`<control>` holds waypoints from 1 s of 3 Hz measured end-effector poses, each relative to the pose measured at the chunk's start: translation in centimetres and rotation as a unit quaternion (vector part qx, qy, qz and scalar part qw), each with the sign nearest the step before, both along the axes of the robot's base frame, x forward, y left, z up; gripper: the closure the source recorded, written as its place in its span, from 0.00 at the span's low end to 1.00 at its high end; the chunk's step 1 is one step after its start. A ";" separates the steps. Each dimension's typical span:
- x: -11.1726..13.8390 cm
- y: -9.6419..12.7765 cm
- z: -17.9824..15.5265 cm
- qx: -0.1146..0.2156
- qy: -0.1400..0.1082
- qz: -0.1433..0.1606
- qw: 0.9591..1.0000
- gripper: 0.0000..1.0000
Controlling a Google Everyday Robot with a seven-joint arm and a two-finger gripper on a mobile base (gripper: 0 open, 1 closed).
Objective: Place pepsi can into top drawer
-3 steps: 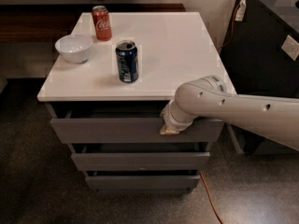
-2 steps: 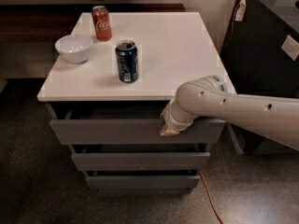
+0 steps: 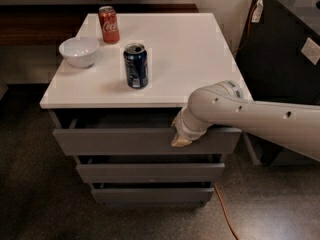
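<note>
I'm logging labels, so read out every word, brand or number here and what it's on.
"Coca-Cola": white script on the red can.
Pepsi can: pale lettering down its side, too blurred to read.
Gripper, at the top drawer front: no text.

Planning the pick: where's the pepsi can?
The pepsi can stands on the cabinet top, right of the bowl; the gripper is at the top drawer front.

White Coca-Cola script shows on the red can (image 3: 108, 24) in the upper left of the frame, the pale lettering on the pepsi can (image 3: 135, 65) cannot be read, and the gripper (image 3: 181, 138) sits centre-right at the front of the top drawer (image 3: 115, 141).
</note>
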State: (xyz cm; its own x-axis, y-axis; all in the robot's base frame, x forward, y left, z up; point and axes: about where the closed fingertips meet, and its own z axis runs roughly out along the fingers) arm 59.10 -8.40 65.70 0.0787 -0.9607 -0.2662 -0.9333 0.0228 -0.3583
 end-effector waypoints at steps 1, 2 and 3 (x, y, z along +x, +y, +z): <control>0.0 0.0 0.0 0.000 0.000 0.000 1.000 1.00; 0.0 0.0 0.0 0.000 0.000 0.000 1.000 1.00; 0.0 0.0 0.0 0.000 0.000 0.000 1.000 1.00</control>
